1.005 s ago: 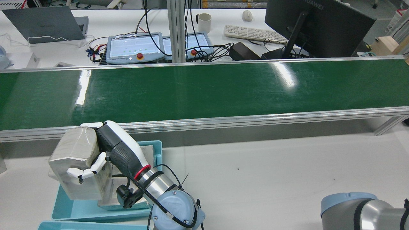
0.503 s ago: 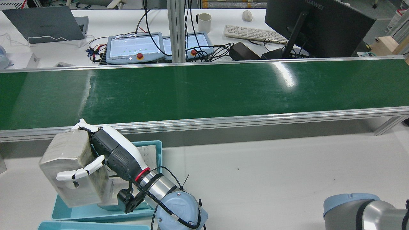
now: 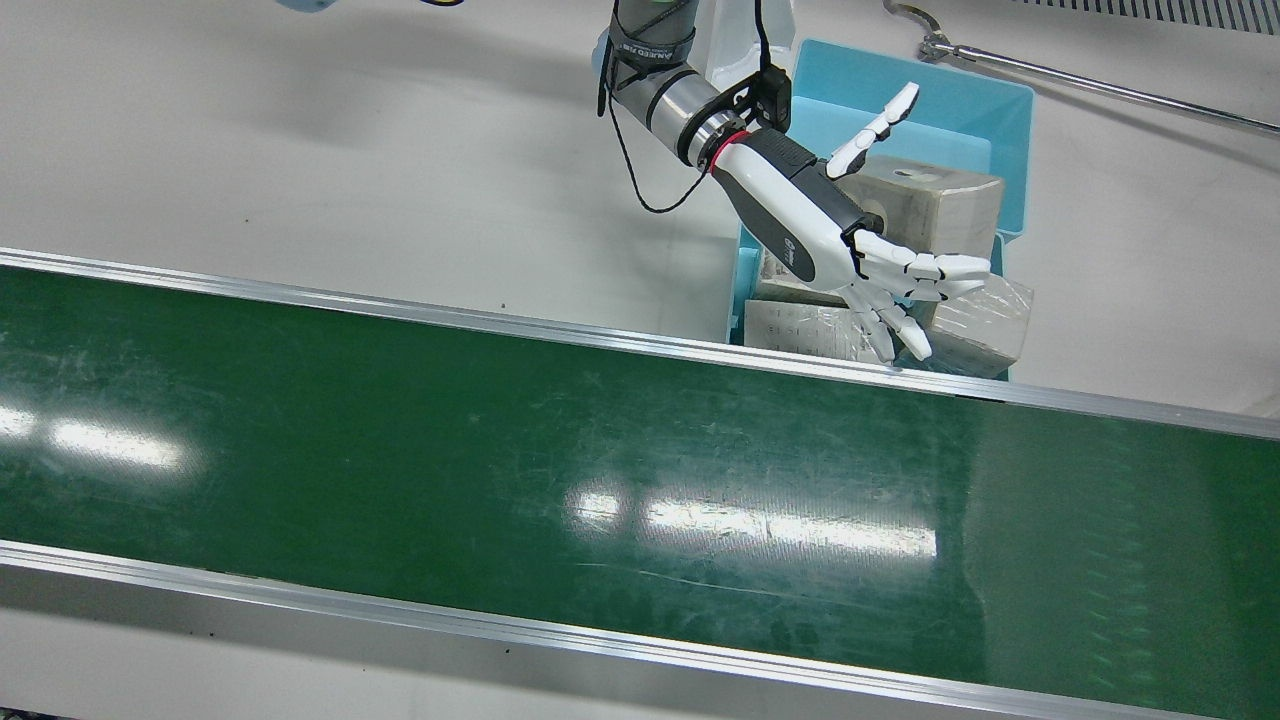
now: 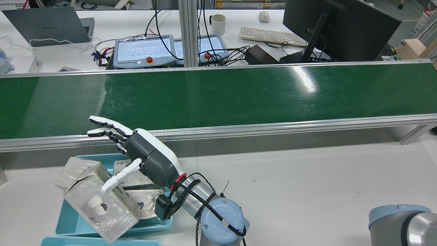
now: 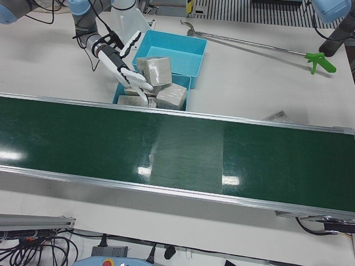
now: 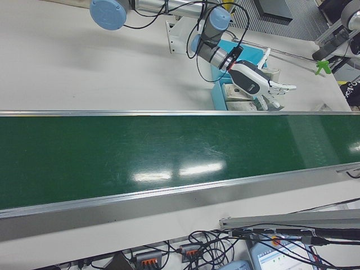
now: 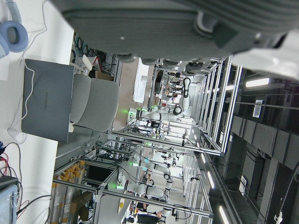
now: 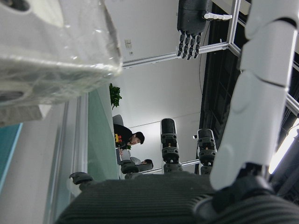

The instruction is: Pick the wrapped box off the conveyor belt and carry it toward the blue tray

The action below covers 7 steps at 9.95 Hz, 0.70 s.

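The monitor (image 4: 341,27) in the rear view bears "HUAWEI" on its back. The grey laptop (image 7: 46,107) lid also reads "HUAWEI" in the left hand view. No other text is legible.

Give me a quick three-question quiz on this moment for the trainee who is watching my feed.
1. True or false: the left hand is clamped on a wrapped box.
2. What lies on the conveyor belt? A) one wrapped box B) nothing C) a laptop
3. Fill in: the wrapped boxes sit piled in the ___ tray.

Key: 1 false, the hand is open. 2 B. 3 blue.
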Motion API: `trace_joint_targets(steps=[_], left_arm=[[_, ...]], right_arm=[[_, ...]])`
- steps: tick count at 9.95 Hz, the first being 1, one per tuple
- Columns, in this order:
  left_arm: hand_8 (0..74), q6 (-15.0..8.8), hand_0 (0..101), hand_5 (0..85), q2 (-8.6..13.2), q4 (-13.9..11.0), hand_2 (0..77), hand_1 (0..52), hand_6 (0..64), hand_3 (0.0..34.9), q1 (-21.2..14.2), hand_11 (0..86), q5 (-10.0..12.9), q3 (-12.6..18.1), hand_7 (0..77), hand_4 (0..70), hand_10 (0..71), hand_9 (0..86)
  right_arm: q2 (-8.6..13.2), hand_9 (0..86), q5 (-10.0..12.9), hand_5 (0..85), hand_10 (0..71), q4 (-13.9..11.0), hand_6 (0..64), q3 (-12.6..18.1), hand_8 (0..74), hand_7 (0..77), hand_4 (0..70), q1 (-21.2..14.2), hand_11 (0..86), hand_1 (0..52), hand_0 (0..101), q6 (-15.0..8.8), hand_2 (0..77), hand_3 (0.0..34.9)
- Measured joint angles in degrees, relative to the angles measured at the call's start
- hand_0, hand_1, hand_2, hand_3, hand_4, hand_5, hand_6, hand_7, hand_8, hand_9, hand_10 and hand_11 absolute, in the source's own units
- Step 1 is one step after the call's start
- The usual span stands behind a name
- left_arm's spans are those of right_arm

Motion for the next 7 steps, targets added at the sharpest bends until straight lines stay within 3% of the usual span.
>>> trace_joint_targets(steps=[1,2,3,4,5,6,7], left_arm=[[0.5,0.0,0,1.1,0.0,0.0,1.1,0.0,0.0,0.0,0.0,0.0,0.0,0.0,0.5,0.0,0.5,0.0],[0.5,0.0,0,1.1,0.0,0.0,1.1,0.0,0.0,0.0,0.0,0.5,0.0,0.0,0.5,0.0,0.5,0.0],[0.5,0.0,0,1.1,0.0,0.0,1.1,0.0,0.0,0.0,0.0,0.5,0.0,0.0,0.5,0.0,0.5,0.0],[0.5,0.0,0,1.1,0.0,0.0,1.1,0.0,0.0,0.0,0.0,0.5,0.0,0.0,0.5,0.0,0.5,0.0],[0.5,0.0,0,1.1,0.0,0.0,1.1,0.0,0.0,0.0,0.0,0.0,0.0,0.0,0.5,0.0,0.5,0.0],[0.5,0.0,0,1.1,0.0,0.0,0.5,0.0,0.0,0.0,0.0,0.5,0.0,0.0,0.5,0.0,0.0,0.0],[0.5,0.0,0,1.1,0.0,0.0,0.5,0.0,0.0,0.0,0.0,0.5,0.0,0.0,0.5,0.0,0.0,0.0]], right_arm=[[-0.3,2.7,0.0,13.1,0.0,-1.1,3.3,1.6,2.2,21.3,9.3,1.0,1.1,8.2,46,0.5,4.4,31.2],[-0.6,2.7,-0.1,13.1,0.0,-3.2,3.3,4.0,2.2,21.3,9.3,2.6,1.1,8.2,46,0.9,4.4,31.2],[-1.3,3.8,-0.5,18.5,0.0,-6.2,4.9,7.2,4.4,26.2,15.8,5.1,1.1,8.7,46,2.5,7.1,30.6],[-2.2,3.8,-2.2,18.5,0.0,-8.8,4.9,9.7,4.4,26.2,15.8,8.2,1.1,8.7,46,5.4,7.1,30.6],[-3.5,15.3,-4.7,33.3,6.0,-10.5,16.4,11.3,8.7,41.5,30.0,12.0,0.5,30.5,56,8.9,16.9,29.1],[-5.9,25.6,-7.2,40.9,6.0,-11.6,24.5,12.3,16.4,49.6,38.2,16.5,0.5,37.1,62,12.6,27.3,27.0],[-8.9,25.6,-8.8,40.9,6.0,-12.1,24.5,12.7,16.4,49.6,38.2,20.7,0.5,37.1,62,15.4,27.3,27.0]])
